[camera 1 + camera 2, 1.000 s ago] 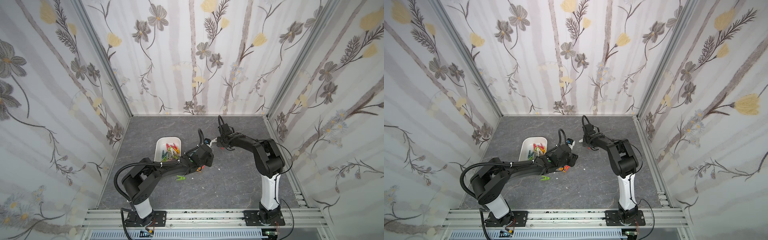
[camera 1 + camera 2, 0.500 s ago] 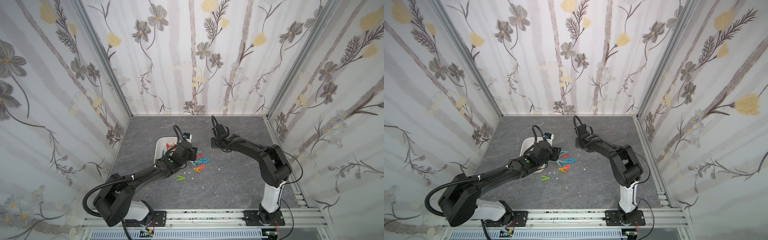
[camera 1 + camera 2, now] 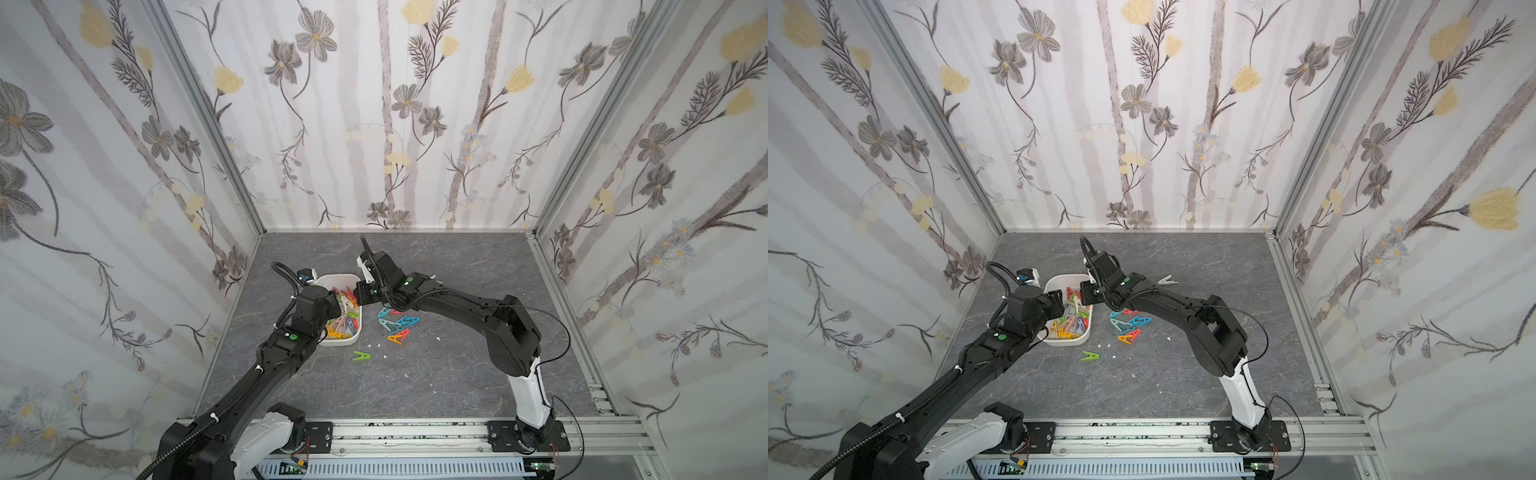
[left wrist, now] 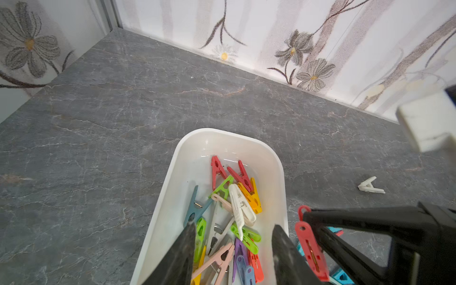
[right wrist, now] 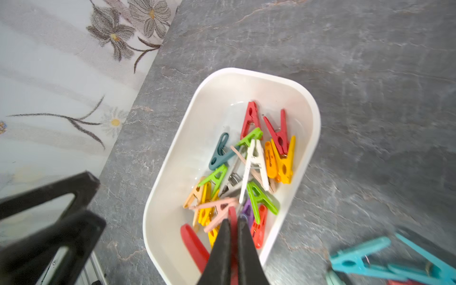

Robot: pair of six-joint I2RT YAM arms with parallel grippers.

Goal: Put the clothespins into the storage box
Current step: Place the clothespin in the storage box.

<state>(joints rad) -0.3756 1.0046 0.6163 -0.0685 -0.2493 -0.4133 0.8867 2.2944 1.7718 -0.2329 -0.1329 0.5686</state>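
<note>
I'm holding right hand (image 5: 234, 223), clamped on red clothespin (image 4: 309, 246), at storage box's (image 5: 180, 172) 2 o'clock rim to drop it; left hand (image 4: 234, 229) half-open, empty.

We see a grey, stone-veined tabletop (image 3: 457, 374) walled at nine, twelve and three o'clock by white wallpaper panels printed with grey and yellow flowers (image 3: 395, 124). A silver aluminium rail (image 3: 415, 432) runs along six o'clock. Tiny white flecks (image 3: 378, 344) lie scattered near the tabletop's middle.
</note>
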